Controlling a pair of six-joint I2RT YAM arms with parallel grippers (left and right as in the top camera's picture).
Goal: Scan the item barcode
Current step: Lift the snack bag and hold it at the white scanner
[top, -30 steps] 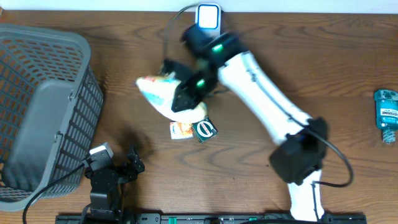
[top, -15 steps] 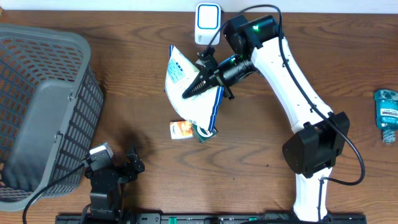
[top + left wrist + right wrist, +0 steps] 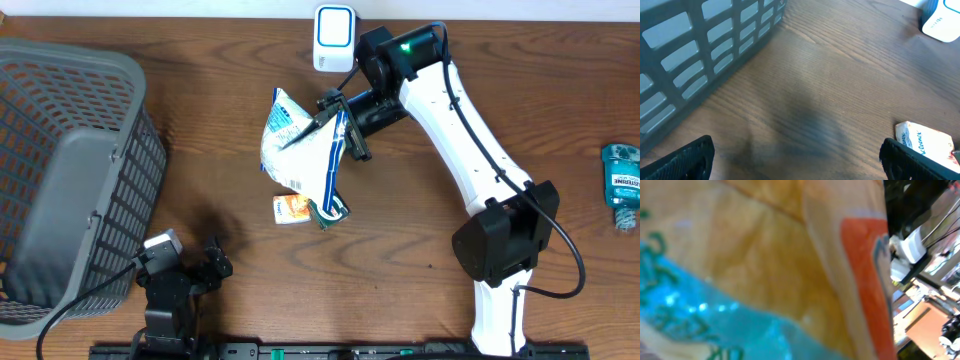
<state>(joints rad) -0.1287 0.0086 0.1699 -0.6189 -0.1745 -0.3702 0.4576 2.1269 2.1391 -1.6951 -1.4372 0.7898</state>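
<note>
Fingers of the right claw point(image 3: 322, 122) are clenched on a crinkled white bag point(image 3: 295, 150) with blue edging, gripping it near its upper right side. The bag hangs from that grip above the wooden surface point(image 3: 400, 290), its long side running from upper left to lower right. A block of blue print sits at its top corner, too small to read. In the right wrist view the bag's skin fills almost the whole picture, tan with teal lettering and an orange band, and the claw's own fingers cannot be made out there.

Just up and to the right of the bag stands the white scanner point(image 3: 333, 38) with its pale blue face, at the far edge of the surface, close to the claw but apart from it. The white right arm point(image 3: 450, 130) runs from the claw down to its dark base joint near the front edge.

Below the bag lie an orange-and-white packet point(image 3: 290, 208) and a dark green packet point(image 3: 328, 207), side by side; seen from overhead, the bag's lower corner overlaps the green one.

Farther out, the left claw point(image 3: 212, 262) rests low near the front left, released, its two dark fingers point(image 3: 687, 160) spread wide at the bottom corners of its wrist view. A grey mesh basket point(image 3: 120, 80) fills the left side, and a teal bottle point(image 3: 621, 185) lies at the far right.
</note>
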